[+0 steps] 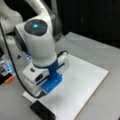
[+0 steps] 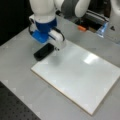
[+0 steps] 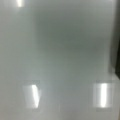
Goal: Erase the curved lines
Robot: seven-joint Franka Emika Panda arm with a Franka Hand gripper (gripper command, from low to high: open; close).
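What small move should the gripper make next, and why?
Probably ease down onto the black block. In a front view the gripper hangs just beside it at the white board's corner, and no curve lines show on the board.

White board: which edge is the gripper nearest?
The white board's edge beside the black rectangular block, at a front view's upper left; the gripper hangs there.

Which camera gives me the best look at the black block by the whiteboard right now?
A front view shows the black block best: its whole top, off the whiteboard corner, just below the gripper. In another front view only part shows at the bottom edge. The wrist view shows at most a dark sliver at its right edge.
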